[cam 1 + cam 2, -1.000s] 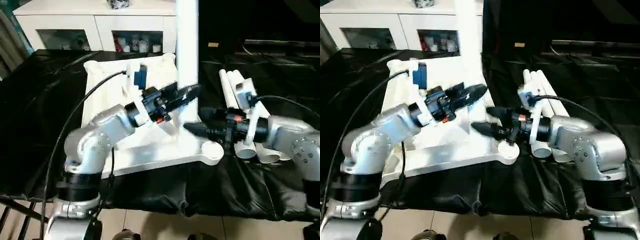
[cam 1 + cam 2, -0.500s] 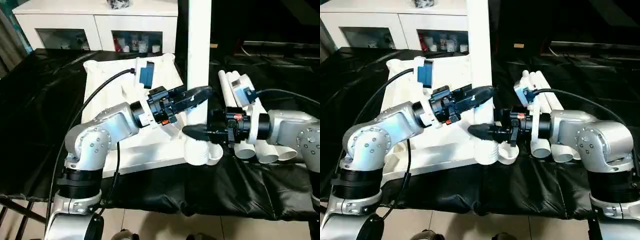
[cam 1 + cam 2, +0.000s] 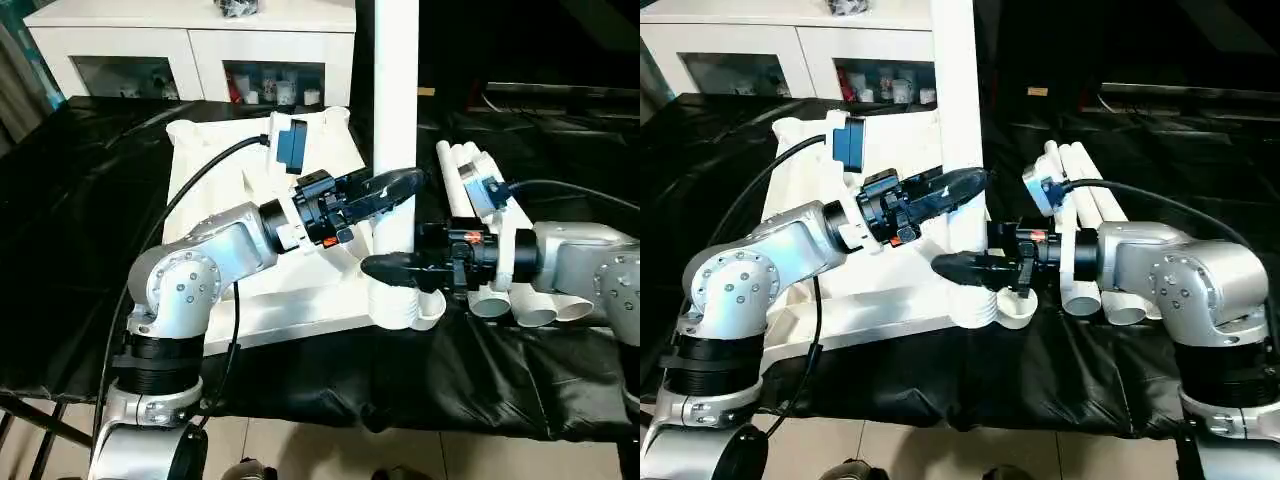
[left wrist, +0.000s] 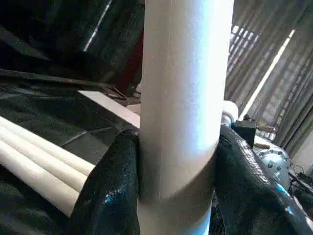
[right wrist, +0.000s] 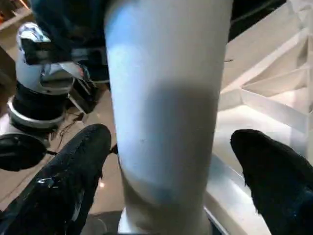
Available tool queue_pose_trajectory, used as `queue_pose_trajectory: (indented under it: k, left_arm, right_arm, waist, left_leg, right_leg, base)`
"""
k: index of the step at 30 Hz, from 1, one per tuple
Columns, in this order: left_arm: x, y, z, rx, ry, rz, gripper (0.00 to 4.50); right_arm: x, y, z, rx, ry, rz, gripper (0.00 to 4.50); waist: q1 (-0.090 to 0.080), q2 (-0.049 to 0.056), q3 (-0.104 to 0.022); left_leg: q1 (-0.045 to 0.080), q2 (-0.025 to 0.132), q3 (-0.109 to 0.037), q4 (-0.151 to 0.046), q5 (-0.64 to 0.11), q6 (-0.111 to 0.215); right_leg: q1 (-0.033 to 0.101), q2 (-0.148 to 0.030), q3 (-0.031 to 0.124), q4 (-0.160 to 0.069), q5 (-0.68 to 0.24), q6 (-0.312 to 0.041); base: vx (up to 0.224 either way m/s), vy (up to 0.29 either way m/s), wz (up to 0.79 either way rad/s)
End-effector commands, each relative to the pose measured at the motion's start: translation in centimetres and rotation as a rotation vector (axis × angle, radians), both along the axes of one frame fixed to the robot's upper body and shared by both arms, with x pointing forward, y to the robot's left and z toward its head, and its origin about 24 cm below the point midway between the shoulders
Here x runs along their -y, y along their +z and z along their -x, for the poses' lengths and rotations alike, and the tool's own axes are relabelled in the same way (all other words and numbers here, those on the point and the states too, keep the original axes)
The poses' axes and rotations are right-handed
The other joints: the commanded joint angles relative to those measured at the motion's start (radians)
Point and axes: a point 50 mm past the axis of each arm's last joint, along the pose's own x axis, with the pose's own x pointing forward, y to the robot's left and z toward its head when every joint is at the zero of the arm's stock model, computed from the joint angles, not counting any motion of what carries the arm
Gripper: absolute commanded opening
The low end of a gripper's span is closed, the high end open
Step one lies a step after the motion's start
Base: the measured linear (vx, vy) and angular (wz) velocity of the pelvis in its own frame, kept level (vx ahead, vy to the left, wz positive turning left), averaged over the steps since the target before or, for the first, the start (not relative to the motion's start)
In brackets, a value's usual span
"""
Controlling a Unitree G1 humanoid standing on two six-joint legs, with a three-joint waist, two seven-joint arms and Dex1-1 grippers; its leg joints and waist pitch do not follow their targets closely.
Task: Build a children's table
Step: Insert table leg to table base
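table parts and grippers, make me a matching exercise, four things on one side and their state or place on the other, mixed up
Things:
1. left gripper
2. right gripper
3. upright leg
4. spare legs

States or places:
A. lying side by side on the black cloth
B. fingers spread wide either side of the leg, not pressing it
C. held in the air beside the tabletop's near corner socket
D. fingers closed on the leg

Pairs: 1-D, 2-B, 3-C, 4-A
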Motion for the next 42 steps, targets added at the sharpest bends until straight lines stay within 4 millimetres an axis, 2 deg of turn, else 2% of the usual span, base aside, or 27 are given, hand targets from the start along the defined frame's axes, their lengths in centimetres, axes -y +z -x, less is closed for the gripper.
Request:
queue_pose_trajectory:
  k: [1,2,4,6,16,18,19,24,27,28,31,34,42]
  left_arm:
    - [0.3,0.9,0.1,0.039,-0.013,-0.017,1.9]
    - [0.3,0.8,0.1,0.04,-0.014,-0.019,1.9]
    - [0.4,0.8,0.2,0.044,-0.019,-0.026,1.9]
    - [0.4,0.8,0.2,0.047,-0.024,-0.034,1.9]
    - [0.5,0.5,0.3,0.058,-0.048,-0.063,1.9]
    - [0.6,0.6,0.3,0.059,-0.049,-0.062,1.9]
    - [0.6,0.7,0.2,0.061,-0.049,-0.06,1.9]
    - [0.7,0.8,0.1,0.067,-0.048,-0.055,1.9]
    - [0.7,0.8,0.1,0.067,-0.049,-0.051,1.9]
    - [0.7,0.8,0.1,0.067,-0.05,-0.052,1.9]
    - [0.7,0.8,0.1,0.069,-0.056,-0.057,1.9]
    - [0.7,0.8,0.2,0.069,-0.058,-0.058,1.9]
    - [0.7,0.7,0.3,0.071,-0.074,-0.065,1.9]
  right_arm:
    - [-0.3,0.3,0.0,0.038,0.003,0.032,4.2]
    - [-0.3,0.3,0.0,0.039,0.003,0.037,4.2]
    - [-0.3,0.2,0.0,0.041,0.004,0.042,3.88]
    - [-0.4,0.1,0.0,0.043,0.004,0.046,3.88]
    - [-0.5,-0.2,0.1,0.04,0.03,0.056,2.89]
    - [-0.5,-0.3,0.2,0.037,0.035,0.056,2.89]
    - [-0.5,-0.3,0.3,0.032,0.042,0.056,2.59]
    - [-0.5,-0.6,0.5,0.019,0.055,0.06,2.18]
    - [-0.6,-0.6,0.5,0.022,0.061,0.052,2.13]
    - [-0.6,-0.6,0.5,0.019,0.064,0.047,2.54]
    - [-0.7,-0.7,0.6,0.026,0.066,0.052,2.65]
    - [-0.7,-0.7,0.5,0.031,0.062,0.056,3.06]
    - [-0.7,-0.5,0.3,0.03,0.056,0.027,3.09]
  waist:
    - [0.005,-0.023,-0.077]
    - [0.005,-0.023,-0.078]
    - [0.005,-0.024,-0.078]
    - [0.005,-0.024,-0.079]
    - [0.005,-0.024,-0.081]
    - [0.006,-0.024,-0.081]
    - [0.006,-0.024,-0.082]
    - [0.007,-0.023,-0.082]
    - [0.008,-0.024,-0.082]
    - [0.008,-0.024,-0.083]
    - [0.008,-0.023,-0.083]
    - [0.008,-0.022,-0.084]
    - [0.008,-0.021,-0.084]
  left_leg:
    - [0.013,0.041,-0.023,-0.066,-0.072,0.033]
    - [0.013,0.041,-0.023,-0.066,-0.071,0.033]
    - [0.012,0.041,-0.023,-0.066,-0.071,0.032]
    - [0.013,0.041,-0.023,-0.066,-0.071,0.032]
    - [0.013,0.041,-0.022,-0.064,-0.064,0.036]
    - [0.013,0.041,-0.022,-0.064,-0.068,0.035]
    - [0.013,0.042,-0.023,-0.064,-0.064,0.035]
    - [0.013,0.042,-0.023,-0.064,-0.064,0.035]
    - [0.012,0.041,-0.023,-0.063,-0.062,0.035]
    - [0.012,0.041,-0.023,-0.063,-0.061,0.035]
    - [0.012,0.041,-0.023,-0.063,-0.062,0.036]
    - [0.013,0.042,-0.024,-0.063,-0.064,0.034]
    - [0.013,0.041,-0.024,-0.063,-0.072,0.032]
  right_leg:
    - [0.059,-0.046,0.042,-0.072,-0.261,-0.165]
    - [0.061,-0.046,0.042,-0.071,-0.255,-0.166]
    - [0.06,-0.046,0.042,-0.071,-0.253,-0.167]
    - [0.061,-0.046,0.043,-0.071,-0.254,-0.166]
    - [0.062,-0.047,0.043,-0.068,-0.237,-0.174]
    - [0.062,-0.046,0.043,-0.068,-0.243,-0.174]
    - [0.062,-0.047,0.043,-0.067,-0.239,-0.174]
    - [0.063,-0.047,0.043,-0.066,-0.231,-0.178]
    - [0.064,-0.047,0.043,-0.066,-0.232,-0.177]
    - [0.064,-0.047,0.043,-0.066,-0.231,-0.178]
    - [0.064,-0.047,0.043,-0.066,-0.23,-0.179]
    - [0.064,-0.046,0.042,-0.065,-0.231,-0.178]
    - [0.063,-0.047,0.042,-0.066,-0.236,-0.181]
  base:
    - [0.0,0.0,0.0]
    - [0.0,0.0,0.0]
    - [0.0,0.0,0.0]
    - [0.0,0.0,0.0]
    - [0.0,0.0,0.0]
    - [0.0,0.0,0.0]
    - [0.0,0.0,0.0]
    - [0.0,0.0,0.0]
    - [0.0,0.0,0.0]
    - [0.0,0.0,0.0]
    - [0.0,0.0,0.0]
    - [0.0,0.0,0.0]
    - [0.0,0.0,0.0]
